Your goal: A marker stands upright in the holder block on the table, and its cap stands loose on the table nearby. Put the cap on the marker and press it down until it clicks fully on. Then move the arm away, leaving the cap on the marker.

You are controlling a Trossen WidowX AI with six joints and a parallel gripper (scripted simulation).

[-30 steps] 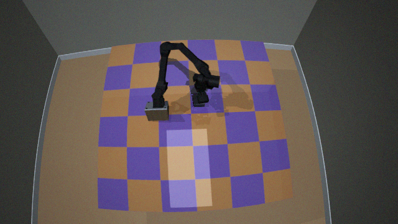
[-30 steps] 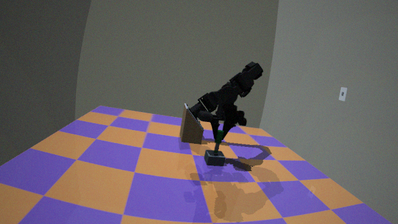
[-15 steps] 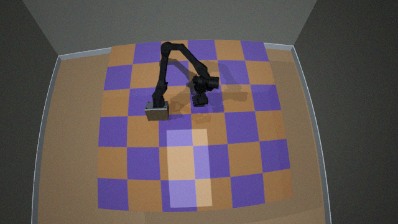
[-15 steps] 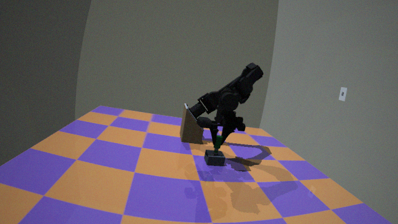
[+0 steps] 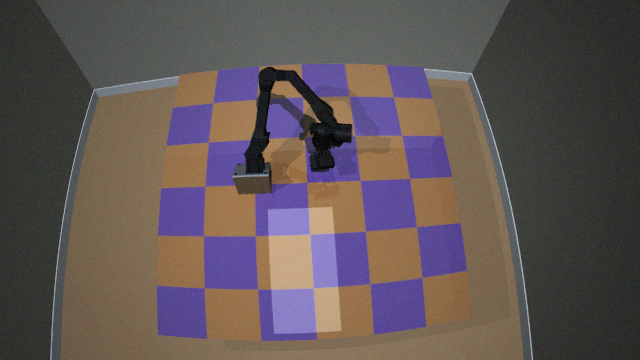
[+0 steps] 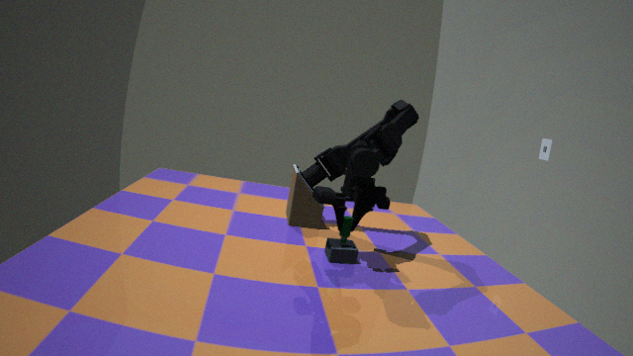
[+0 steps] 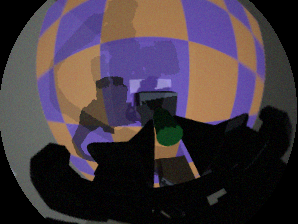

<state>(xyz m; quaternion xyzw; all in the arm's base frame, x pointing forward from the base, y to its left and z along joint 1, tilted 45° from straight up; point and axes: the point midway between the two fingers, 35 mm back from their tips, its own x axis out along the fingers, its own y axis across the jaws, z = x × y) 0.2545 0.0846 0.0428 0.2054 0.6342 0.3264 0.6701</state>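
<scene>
The holder block, small and dark grey, stands on the table below the gripper. The green cap stands upright over the marker, in line with it above the block. A short dark piece of the marker shows beneath the cap; whether the cap is fully seated cannot be told. My gripper points down with its fingers slightly open, one on each side of the cap and very close to it. In the top view the arm hides the cap, marker and block.
The arm's base block stands close beside the holder. The table carries a purple and orange checkered pattern. A raised grey rim runs along the floor's sides, with walls beyond.
</scene>
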